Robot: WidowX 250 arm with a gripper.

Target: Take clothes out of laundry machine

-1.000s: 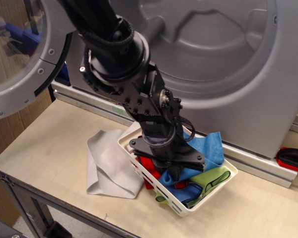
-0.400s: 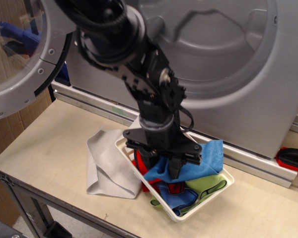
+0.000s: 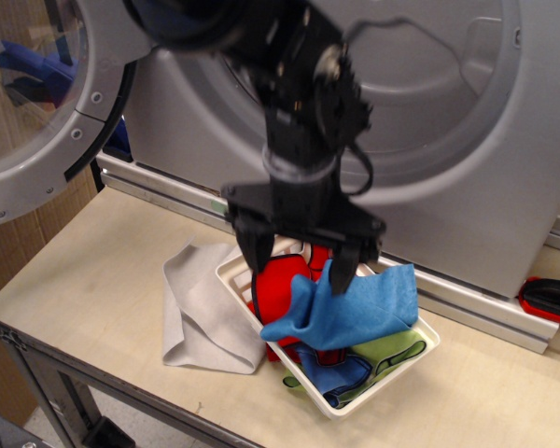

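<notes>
Black claw [image 3: 299, 261] hangs spread above the basket [image 3: 392, 370].

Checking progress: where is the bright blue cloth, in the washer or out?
Out: the blue cloth lies draped atop the white basket.

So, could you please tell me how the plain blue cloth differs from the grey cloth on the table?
The blue cloth is bright blue; the grey cloth is pale grey. The blue cloth lies heaped on other garments in the white basket, one corner peaked up beneath the gripper; the grey cloth lies flat on the table, its right edge against the basket. Both are plain, soft and untrimmed.
</notes>
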